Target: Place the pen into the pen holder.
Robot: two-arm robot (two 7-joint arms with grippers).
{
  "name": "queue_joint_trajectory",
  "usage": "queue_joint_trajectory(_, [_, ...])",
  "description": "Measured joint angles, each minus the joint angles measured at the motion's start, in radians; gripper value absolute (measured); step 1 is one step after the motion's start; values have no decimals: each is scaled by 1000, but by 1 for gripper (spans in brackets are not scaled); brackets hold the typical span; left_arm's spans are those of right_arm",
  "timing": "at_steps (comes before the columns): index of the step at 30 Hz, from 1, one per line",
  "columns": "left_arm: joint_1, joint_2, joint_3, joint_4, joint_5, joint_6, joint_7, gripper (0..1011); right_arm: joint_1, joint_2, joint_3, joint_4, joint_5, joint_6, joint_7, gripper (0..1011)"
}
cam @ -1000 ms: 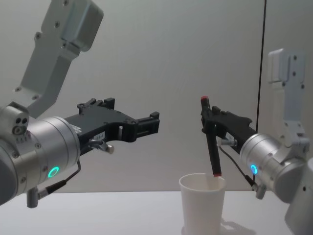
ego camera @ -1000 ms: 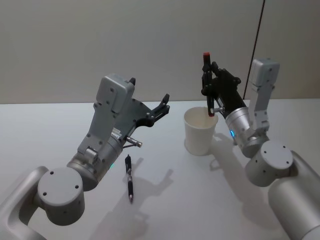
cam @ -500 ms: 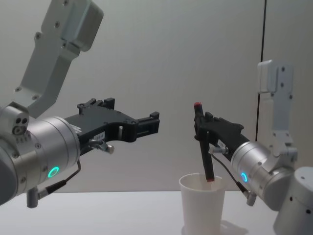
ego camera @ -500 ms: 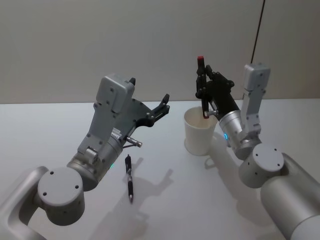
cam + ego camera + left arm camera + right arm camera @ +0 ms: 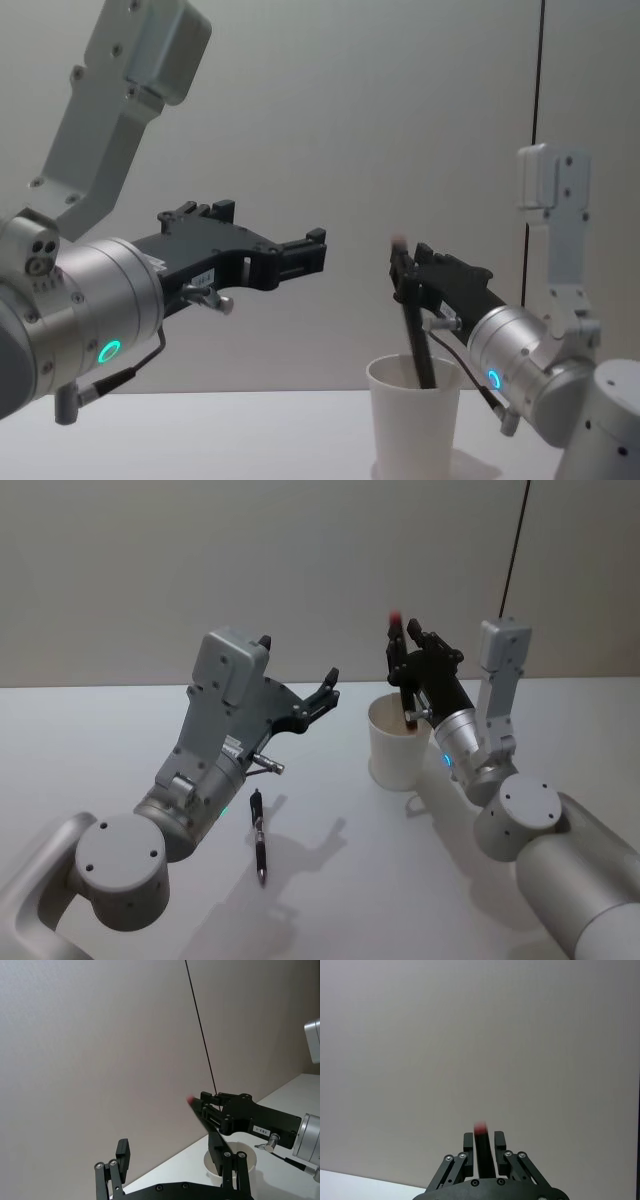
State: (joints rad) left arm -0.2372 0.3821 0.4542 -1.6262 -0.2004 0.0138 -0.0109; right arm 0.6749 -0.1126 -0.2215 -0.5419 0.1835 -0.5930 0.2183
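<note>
A dark pen (image 5: 397,632) with a red top stands nearly upright in my right gripper (image 5: 404,668), which is opening and letting go of its shaft. Its lower end dips inside the pen holder (image 5: 398,748), a white paper cup on the table. From the side, the pen (image 5: 411,335) slants down past the cup's (image 5: 415,425) rim, with the right gripper (image 5: 404,285) just above. In the right wrist view the pen (image 5: 481,1146) sits between the fingers. My left gripper (image 5: 326,693) hangs open and empty in the air to the cup's left. A second dark pen (image 5: 259,835) lies flat on the table.
The white table (image 5: 90,740) stretches to a plain wall behind. The left arm's body (image 5: 215,740) rises over the lying pen. In the left wrist view the cup (image 5: 247,1152) and the right gripper (image 5: 216,1110) show beyond my open left fingers (image 5: 122,1154).
My right gripper has moved left and down, bringing the pen's lower end from above the rim into the cup. The left arm has not moved.
</note>
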Motion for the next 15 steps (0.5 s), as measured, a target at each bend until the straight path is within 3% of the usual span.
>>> queue_joint_trajectory(3, [0, 0, 0, 0, 0, 0, 0, 1000, 4, -1, 2, 14, -2, -6, 3, 321])
queue_joint_trajectory(5, [0, 0, 0, 0, 0, 0, 0, 1000, 5, -1, 3, 19, -2, -8, 4, 332])
queue_joint_trajectory(7, [0, 0, 0, 0, 0, 0, 0, 1000, 6, -1, 4, 22, -3, -10, 6, 441])
queue_joint_trajectory(8, [0, 0, 0, 0, 0, 0, 0, 1000, 7, -1, 4, 24, -3, -10, 6, 441])
queue_joint_trajectory(12, [0, 0, 0, 0, 0, 0, 0, 1000, 7, -2, 6, 29, -5, -14, 10, 600])
queue_joint_trajectory(15, [0, 0, 0, 0, 0, 0, 0, 1000, 7, -2, 7, 29, -7, -14, 11, 639])
